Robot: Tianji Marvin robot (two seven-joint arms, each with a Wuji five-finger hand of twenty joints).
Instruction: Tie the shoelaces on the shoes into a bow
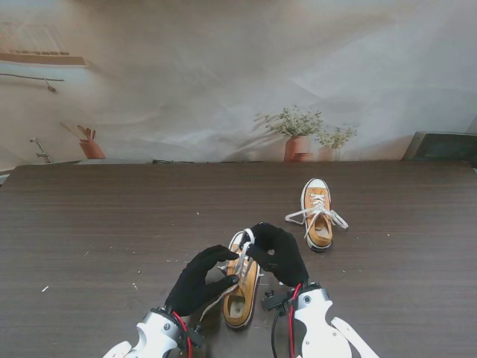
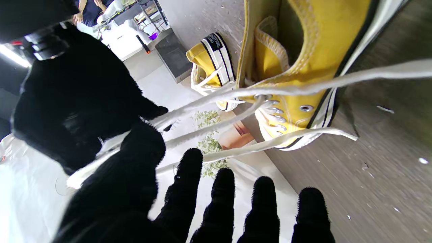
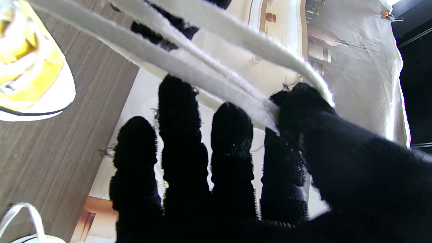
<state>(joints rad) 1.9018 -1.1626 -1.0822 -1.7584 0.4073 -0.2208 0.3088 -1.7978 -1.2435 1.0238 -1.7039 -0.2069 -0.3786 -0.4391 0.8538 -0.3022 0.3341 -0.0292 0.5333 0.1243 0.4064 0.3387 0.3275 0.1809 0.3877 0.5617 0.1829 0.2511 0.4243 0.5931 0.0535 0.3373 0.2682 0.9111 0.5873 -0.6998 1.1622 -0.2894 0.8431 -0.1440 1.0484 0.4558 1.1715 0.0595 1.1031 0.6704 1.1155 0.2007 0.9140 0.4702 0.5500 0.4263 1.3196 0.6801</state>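
Up close — right hand [image 1: 200, 281] [image 1: 278, 253] pinching white laces [image 1: 240, 259] over the near shoe [image 1: 244, 291] — heel label unreadable.

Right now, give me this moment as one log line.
phase: tying | near shoe: laces lifted, no bow | left hand: open near lace | right hand: pinching lace | far shoe: untouched

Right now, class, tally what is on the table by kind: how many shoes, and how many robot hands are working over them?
Shoes: 2, the nearer shoe between the hands and the farther shoe to the right.
Robot hands: 2, the left hand and the right hand.
Total: 4.
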